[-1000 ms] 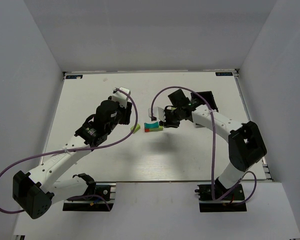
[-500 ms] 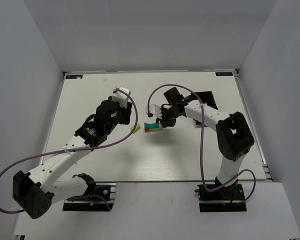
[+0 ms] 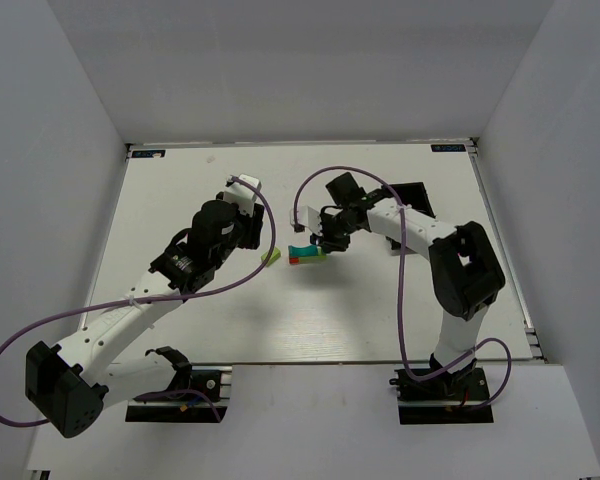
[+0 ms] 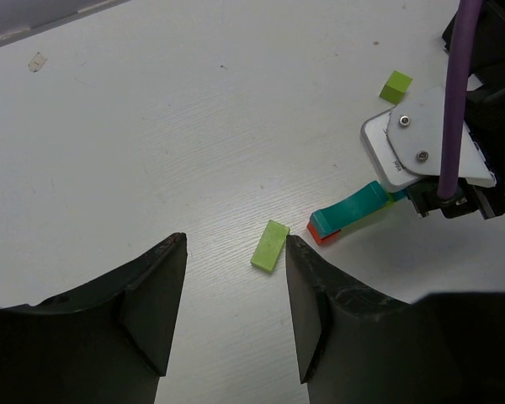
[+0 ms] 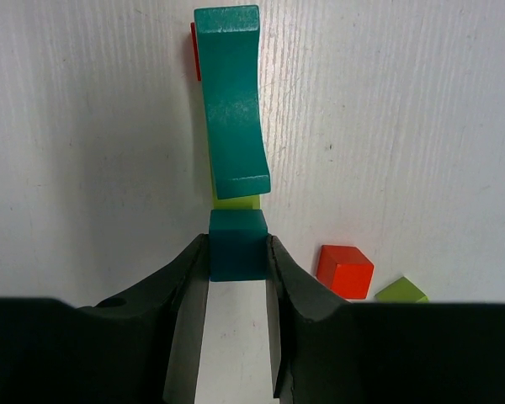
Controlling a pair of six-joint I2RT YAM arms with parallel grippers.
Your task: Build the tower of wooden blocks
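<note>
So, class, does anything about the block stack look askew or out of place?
The teal arch sits crooked: a red block and a lime block poke out beneath it. A lime plank lies loose, apart from them.

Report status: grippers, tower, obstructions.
Left gripper open over loose lime block. Right gripper shut on teal cube beside tower. Red cube nearby, nothing blocking.

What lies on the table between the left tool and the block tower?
One flat lime green block, lying apart from the tower and ahead of the left tool; the left wrist view shows it.
</note>
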